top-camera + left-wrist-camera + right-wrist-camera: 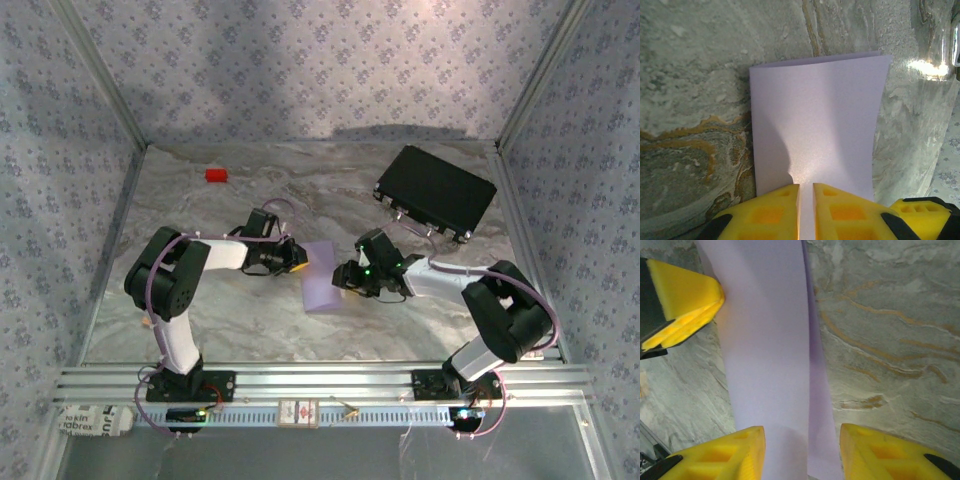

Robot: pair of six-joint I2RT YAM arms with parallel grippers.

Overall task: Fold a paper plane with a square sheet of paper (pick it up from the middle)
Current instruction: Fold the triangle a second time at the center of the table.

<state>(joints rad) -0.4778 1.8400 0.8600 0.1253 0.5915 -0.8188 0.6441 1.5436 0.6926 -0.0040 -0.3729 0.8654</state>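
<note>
Left wrist: left gripper (806, 189) slightly open over the lilac paper (815, 115); right wrist reveals right gripper (802, 432) parted, straddling it.

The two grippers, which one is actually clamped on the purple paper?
Neither: the left gripper is slightly open over the sheet of paper. The right gripper stands open, straddling it.

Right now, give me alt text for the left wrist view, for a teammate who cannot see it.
The left claw, its yellow fingers almost together, is over the near part of the lilac paper. The paper stretches away from the camera over the marbled table, and its far edge seems to show two layers, as if folded.
</note>
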